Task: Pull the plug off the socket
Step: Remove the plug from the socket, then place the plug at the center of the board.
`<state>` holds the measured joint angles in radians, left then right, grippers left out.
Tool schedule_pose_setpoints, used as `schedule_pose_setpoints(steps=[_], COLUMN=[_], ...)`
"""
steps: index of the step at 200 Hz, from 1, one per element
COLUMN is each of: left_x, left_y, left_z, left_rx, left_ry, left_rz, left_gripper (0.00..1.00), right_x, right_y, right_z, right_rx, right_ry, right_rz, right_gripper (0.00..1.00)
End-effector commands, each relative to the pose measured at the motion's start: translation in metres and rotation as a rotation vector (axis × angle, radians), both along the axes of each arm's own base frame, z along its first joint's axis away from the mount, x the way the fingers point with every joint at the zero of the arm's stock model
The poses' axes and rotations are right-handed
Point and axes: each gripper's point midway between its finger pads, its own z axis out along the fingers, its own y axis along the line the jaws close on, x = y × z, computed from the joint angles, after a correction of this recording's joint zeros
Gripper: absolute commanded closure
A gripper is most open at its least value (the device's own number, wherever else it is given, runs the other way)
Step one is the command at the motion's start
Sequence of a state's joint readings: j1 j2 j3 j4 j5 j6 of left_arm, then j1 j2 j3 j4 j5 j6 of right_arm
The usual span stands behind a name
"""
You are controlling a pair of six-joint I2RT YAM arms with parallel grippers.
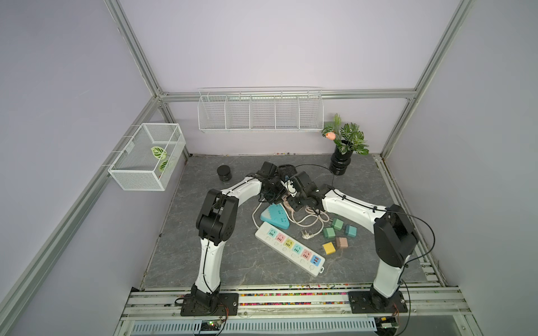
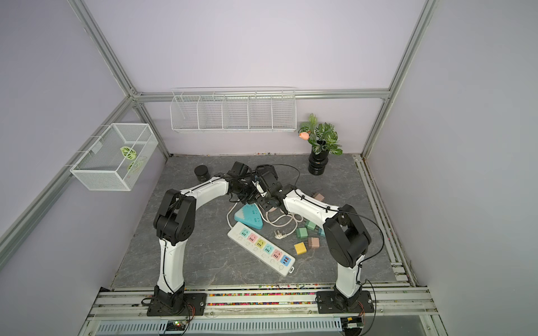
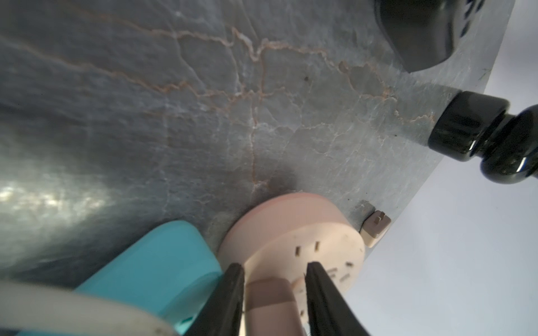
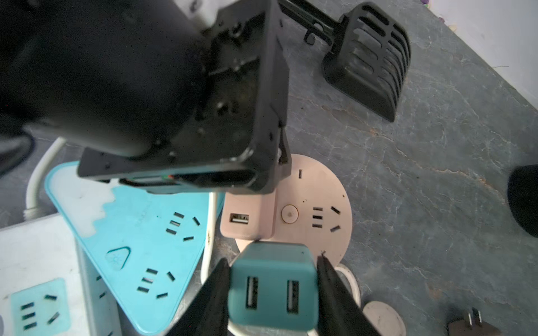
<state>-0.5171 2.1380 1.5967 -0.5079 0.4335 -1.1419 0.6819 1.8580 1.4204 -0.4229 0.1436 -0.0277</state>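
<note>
Your left arm (image 1: 241,189) and right arm (image 1: 349,206) both reach in from the front rail and bend down over the back-middle of the tabletop (image 1: 247,270), wrists nearly meeting. In both top views the wrists hide the grippers, which show only in the wrist views. Your left gripper (image 3: 273,270) is narrowly parted, fingers (image 3: 233,291) pressed either side of the pink plug (image 3: 269,299) on the round pink socket (image 3: 291,227). Your right gripper (image 4: 273,261) clamps the teal plug (image 4: 272,288) at that socket's rim. Whether its pins are seated is hidden.
</note>
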Motion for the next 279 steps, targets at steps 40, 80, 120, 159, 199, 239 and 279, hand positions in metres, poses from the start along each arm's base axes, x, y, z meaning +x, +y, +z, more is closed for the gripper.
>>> schedule_pose_setpoints(steps=[40, 80, 120, 159, 199, 239, 279], left_x=[-0.003, 0.016, 0.012, -0.025, -0.066, -0.095, -0.102], left_y=[0.001, -0.005, 0.015, 0.054, 0.105, 0.138, 0.149], left_z=[0.006, 0.069, 0.124, 0.148, 0.139, 0.107, 0.089], left_rx=[0.012, -0.026, 0.028, 0.089, 0.153, 0.067, 0.017], left_ry=[-0.024, -0.259, -0.493, -0.669, -0.758, -0.720, -0.647], left_rz=[-0.032, -0.095, -0.114, -0.089, 0.008, 0.130, 0.168], left_gripper=[0.54, 0.38, 0.38, 0.38, 0.37, 0.16, 0.17], right_x=[-0.004, -0.021, -0.025, -0.021, -0.029, -0.004, 0.017], right_y=[-0.040, -0.086, -0.166, -0.213, -0.283, -0.330, -0.341], right_z=[0.002, 0.015, 0.008, -0.008, -0.028, -0.049, -0.070], right_rx=[0.177, 0.486, 0.889, 1.135, 1.090, 1.231, 1.240], right_ry=[0.063, 0.110, 0.220, 0.431, 0.399, 0.429, 0.544], right_rz=[-0.085, -0.277, -0.658, -0.894, -1.270, -1.456, -1.528], right_gripper=[0.87, 0.86, 0.86, 0.86, 0.73, 0.71, 0.67])
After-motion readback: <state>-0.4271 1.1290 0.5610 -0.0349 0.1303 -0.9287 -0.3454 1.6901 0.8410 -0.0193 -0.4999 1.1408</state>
